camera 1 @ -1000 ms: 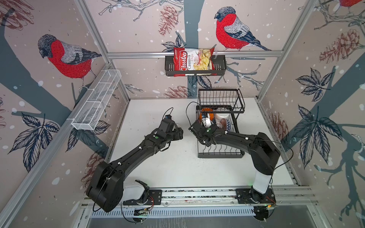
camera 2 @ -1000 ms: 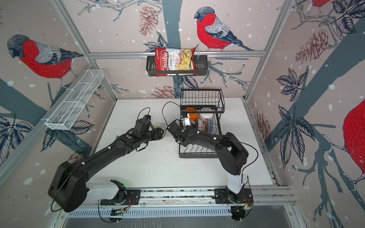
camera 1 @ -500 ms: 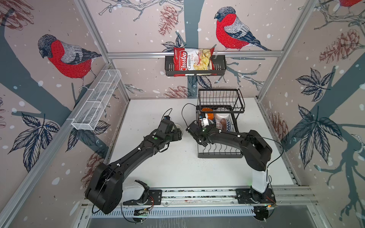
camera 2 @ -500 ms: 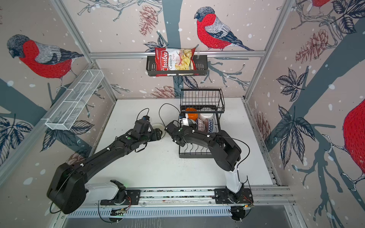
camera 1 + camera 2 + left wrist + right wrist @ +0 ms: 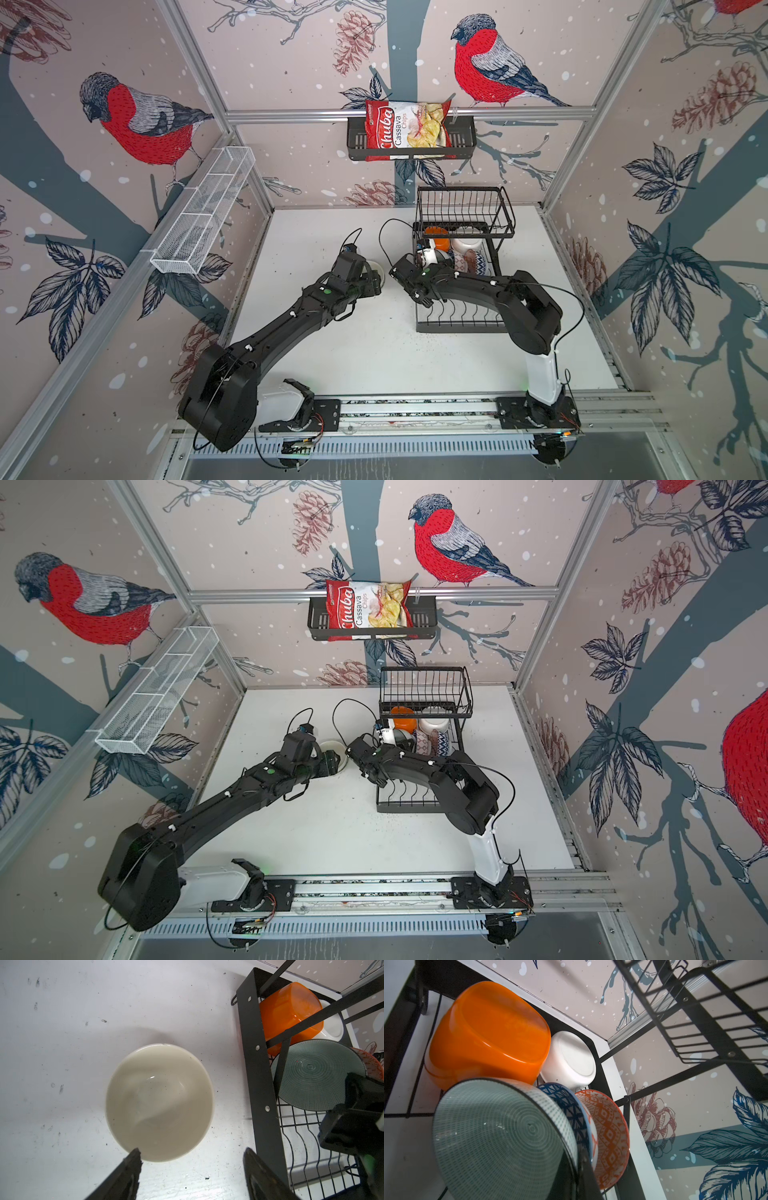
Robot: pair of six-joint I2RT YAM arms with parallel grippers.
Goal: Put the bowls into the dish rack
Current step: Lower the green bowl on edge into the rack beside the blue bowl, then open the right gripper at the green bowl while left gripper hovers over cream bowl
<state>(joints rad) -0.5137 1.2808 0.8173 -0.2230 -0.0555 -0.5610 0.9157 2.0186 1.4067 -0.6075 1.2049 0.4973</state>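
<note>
Bullfinch-and-pinecone wallpaper lines the cell, and on the back wall a black basket [image 5: 463, 139] holds a red bag [image 5: 405, 129] reading "Chuba Cassava Chips". Over the scuffed white counter [image 5: 374, 353], the left gripper's [image 5: 191, 1152] jaws stand open at a cream bowl [image 5: 160, 1103] just beside the dish rack [image 5: 457, 328]. The right gripper's [image 5: 582, 1180] jaws are closed on a teal bowl's [image 5: 500, 1136] rim inside the rack, next to an orange bowl [image 5: 488, 1032].
</note>
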